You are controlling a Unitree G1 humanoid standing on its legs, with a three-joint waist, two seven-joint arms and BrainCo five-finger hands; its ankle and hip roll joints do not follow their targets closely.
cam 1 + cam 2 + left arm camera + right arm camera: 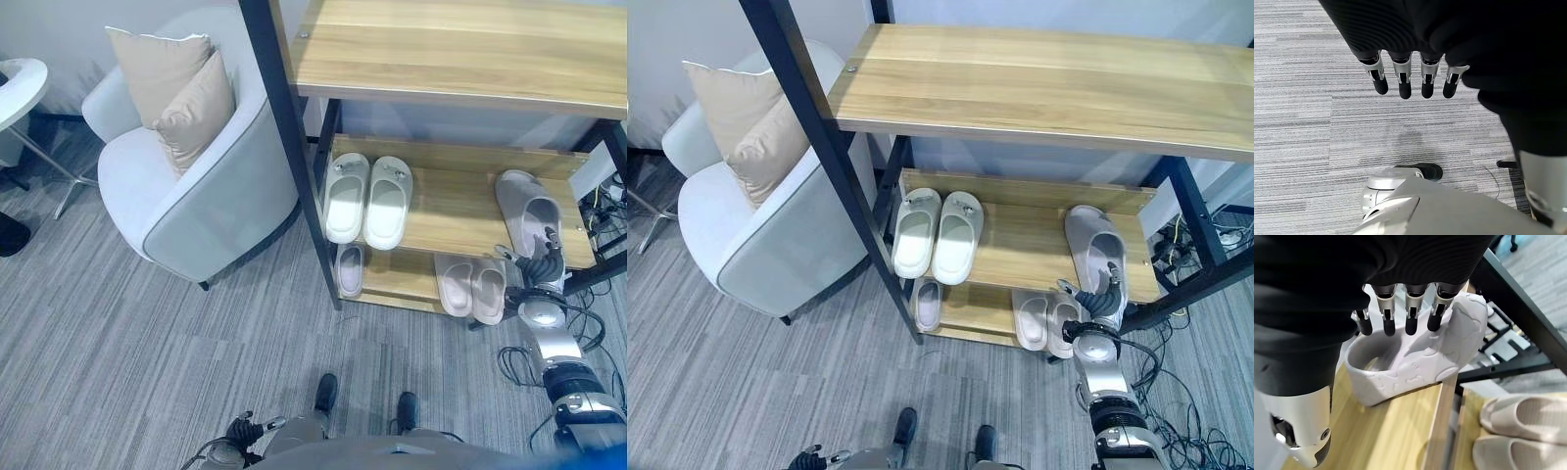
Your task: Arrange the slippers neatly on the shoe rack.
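- The left hand (1410, 81) hangs low beside the robot over the grey striped carpet (147, 343), its fingers straight and relaxed with nothing in them. It is well apart from the rack.
- The right hand (1100, 299) is the near one for this job: it reaches forward to the front right edge of the wood-and-black-metal shoe rack (460, 211), at the level of the middle shelf.
- In the right wrist view its fingers (1410, 316) hang straight, spread in a row just over the heel end of the pale grey closed-toe slipper (1415, 352). They are not curled round it; whether the tips touch the rim I cannot tell.
- That grey slipper (1095, 245) lies alone on the right side of the middle shelf, its heel opening at the front edge, under the hand, and its toe pointing to the back of the rack. Its long axis runs front to back, slightly slanted, roughly in line with the reaching arm, so the slipper lies straight ahead of the hand.
- Below it, on the bottom shelf, a pair of beige slide slippers (472, 286) sits side by side; a single pale slipper (350, 270) rests at that shelf's left end.
- Farther left on the middle shelf a pair of white open-toe slippers (368, 198) stands together, well apart from the grey one.
- My reading: the grey slipper is about to be grasped, and the next move is to close the right hand on it and lift it up and forward off the shelf.
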